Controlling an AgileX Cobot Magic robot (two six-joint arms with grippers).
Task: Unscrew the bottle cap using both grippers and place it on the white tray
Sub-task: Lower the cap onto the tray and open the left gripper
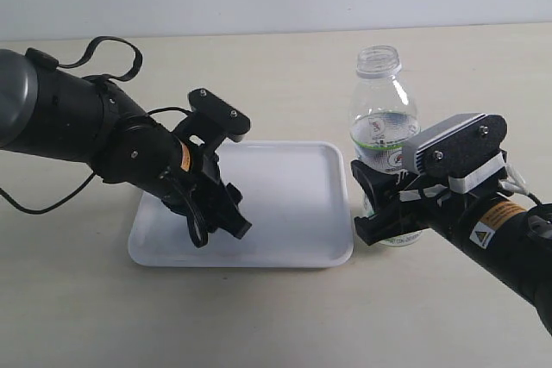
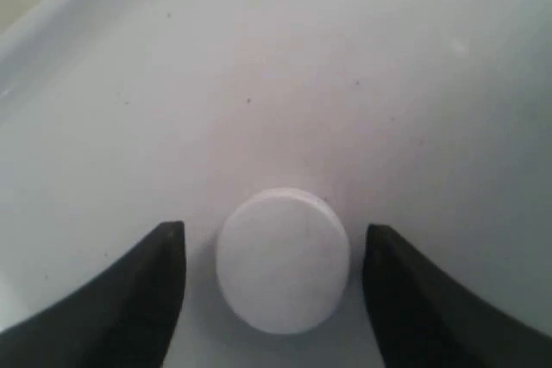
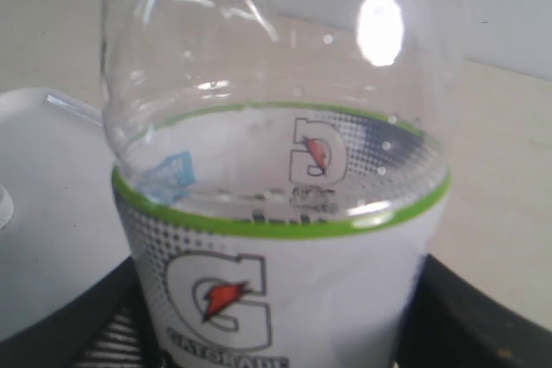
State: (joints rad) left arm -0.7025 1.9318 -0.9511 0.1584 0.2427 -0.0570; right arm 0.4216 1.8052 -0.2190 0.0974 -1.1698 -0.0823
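The bottle cap [image 2: 283,260] lies flat on the white tray [image 2: 345,84], a small round white disc. My left gripper [image 2: 274,228] is open, one black finger on each side of the cap with a gap on both sides. In the exterior view this gripper [image 1: 220,228] reaches down onto the tray [image 1: 293,196] at its front left, and its fingers hide the cap. The clear bottle [image 1: 384,118] stands upright just right of the tray, its threaded neck uncapped. My right gripper [image 1: 375,204] is shut on the bottle [image 3: 285,213] at its white-and-green label.
The tray's raised rim [image 1: 345,213] lies close beside the bottle's base. A black cable [image 1: 103,53] loops over the left arm. Bare beige tabletop [image 1: 259,316] stretches in front of the tray.
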